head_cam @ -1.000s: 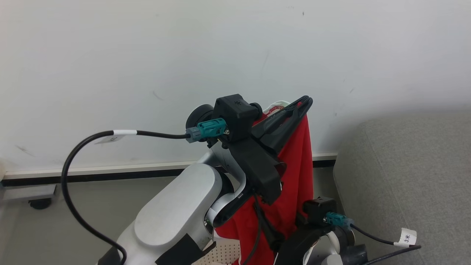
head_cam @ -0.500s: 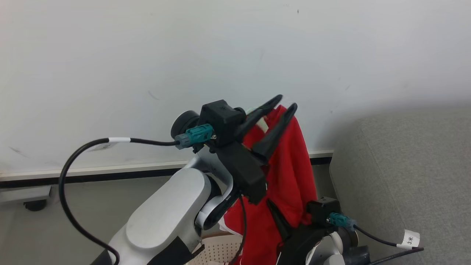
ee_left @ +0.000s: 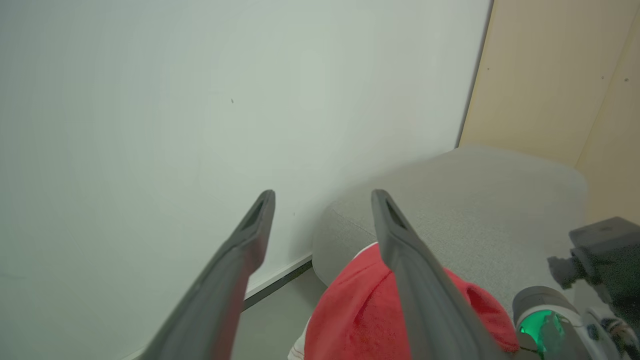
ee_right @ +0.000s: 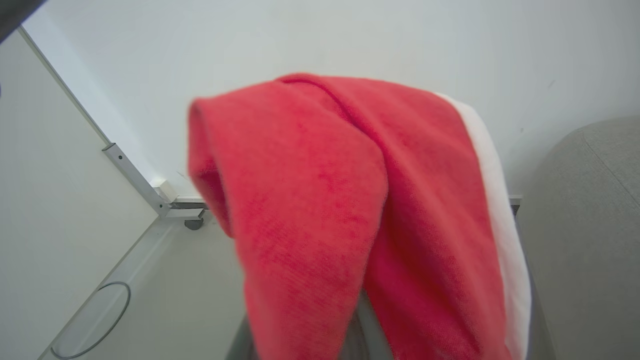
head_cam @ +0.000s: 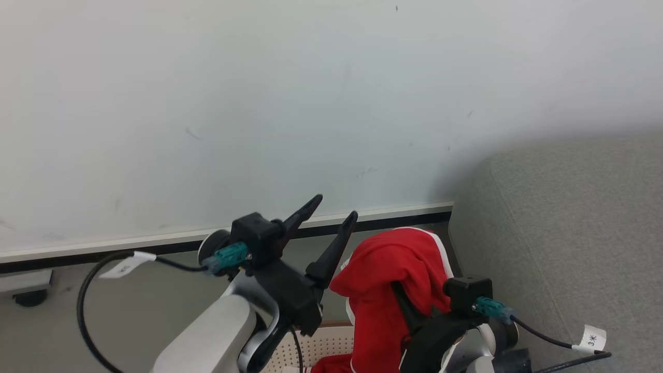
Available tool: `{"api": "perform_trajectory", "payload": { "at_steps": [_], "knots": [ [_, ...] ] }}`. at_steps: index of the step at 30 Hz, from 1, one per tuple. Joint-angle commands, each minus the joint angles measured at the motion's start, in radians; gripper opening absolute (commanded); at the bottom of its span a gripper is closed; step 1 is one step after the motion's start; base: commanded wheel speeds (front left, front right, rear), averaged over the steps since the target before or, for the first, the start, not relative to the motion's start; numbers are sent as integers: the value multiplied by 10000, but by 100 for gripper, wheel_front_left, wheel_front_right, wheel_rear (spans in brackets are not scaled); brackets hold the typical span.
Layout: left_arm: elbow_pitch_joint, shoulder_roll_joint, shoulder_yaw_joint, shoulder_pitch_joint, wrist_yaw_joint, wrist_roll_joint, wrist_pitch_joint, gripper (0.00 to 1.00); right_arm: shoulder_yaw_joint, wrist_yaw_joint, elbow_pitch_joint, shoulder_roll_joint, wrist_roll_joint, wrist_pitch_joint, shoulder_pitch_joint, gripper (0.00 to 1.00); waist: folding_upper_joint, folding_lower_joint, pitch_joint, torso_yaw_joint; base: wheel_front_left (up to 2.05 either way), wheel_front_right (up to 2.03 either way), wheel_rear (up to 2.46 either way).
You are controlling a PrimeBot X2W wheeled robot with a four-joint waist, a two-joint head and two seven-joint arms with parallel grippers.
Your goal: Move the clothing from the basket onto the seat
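Left gripper (head_cam: 334, 207) gapes empty mid-frame; right gripper (head_cam: 404, 306), jaws shut, pinches the bright red white-trimmed fabric garment (head_cam: 393, 259). Loosely draped, it may slip short of the grey upholstered seat (head_cam: 570, 233).

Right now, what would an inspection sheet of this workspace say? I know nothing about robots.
Surface: the seat, light grey upholstery; no clothing on the part in view.
Job's things: the clothing, red with white trim, hangs from the right gripper above the basket.
Clutter: nothing seen.
Grippers: left gripper open, empty, lowered; right gripper shut on the clothing.
Cables: a black cable loops from the left wrist; a labelled cable leaves the right wrist.
Surroundings: white wall, grey floor, a castor by the baseboard.
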Motion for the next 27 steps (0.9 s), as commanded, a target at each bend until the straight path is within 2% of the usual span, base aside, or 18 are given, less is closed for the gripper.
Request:
{"api": "perform_trajectory", "payload": {
  "at_steps": [1,9,16,27],
  "knots": [
    [92,159,-53,470,-20,-17,-325,100,-92,-6,-131,-20,-136,57,201,0,0,0,67,-168,0,0,0],
    [256,531,85,2067,38,-159,-1420,100,-627,-6,-741,-17,-672,415,538,0,0,0,172,-674,0,0,0],
    [66,710,320,3295,156,-179,-1669,100,-938,-6,-1164,-17,-989,622,695,0,0,0,202,-1123,0,0,0],
    [-1432,1029,1335,5144,632,385,-1727,100,-1000,-5,-1714,-15,-1244,864,482,0,0,0,548,-2871,0,0,0]
  ]
}}
